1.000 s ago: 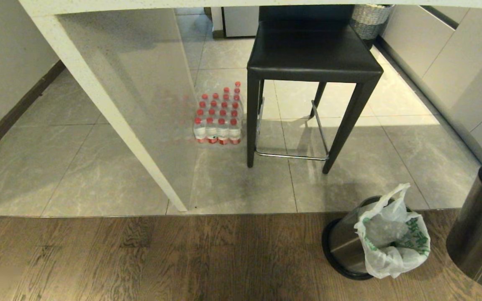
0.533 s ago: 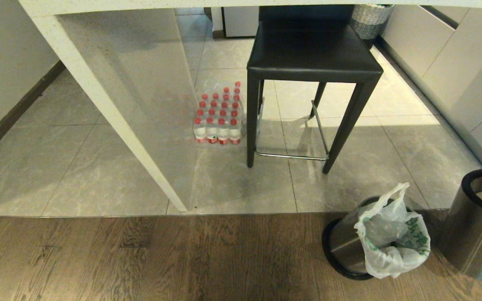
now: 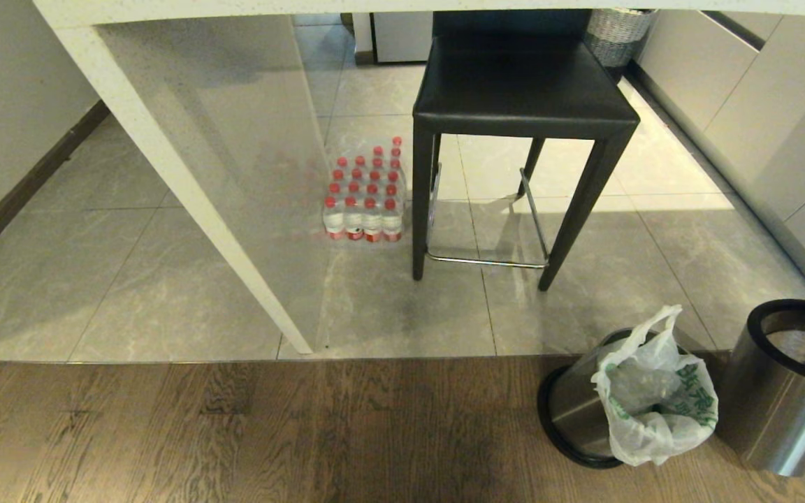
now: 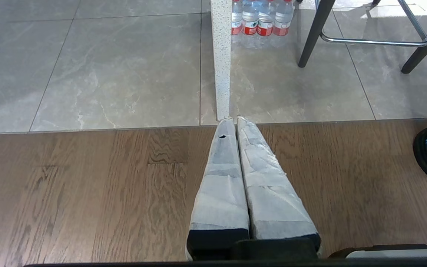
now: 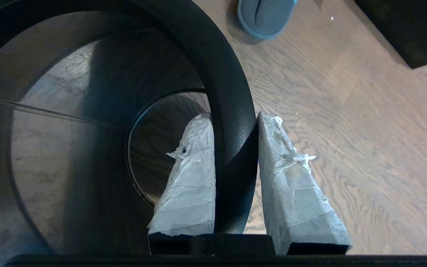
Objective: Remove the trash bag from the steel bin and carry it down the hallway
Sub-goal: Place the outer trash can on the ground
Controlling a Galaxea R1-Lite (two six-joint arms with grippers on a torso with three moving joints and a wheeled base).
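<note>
Bag (image 3: pixel 657 402) sits in the upright bin (image 3: pixel 574 412), near right. Right gripper (image 5: pixel 235 118) pinches a second steel cylinder (image 3: pixel 780 398) by its rim, one finger inside, just right of the bag. It is best set down upright, clear of the bag's loops. Left gripper (image 4: pixel 237 122) hangs closed and empty.

I see brushed, shiny steel bin (image 3: pixel 780 398) with a matt black rim, crinkly translucent plastic trash bag (image 3: pixel 657 405), glossy stone-look tiles (image 3: pixel 116 293), grained wood floor (image 3: pixel 235 433), black leathery stool (image 3: pixel 521 84).
</note>
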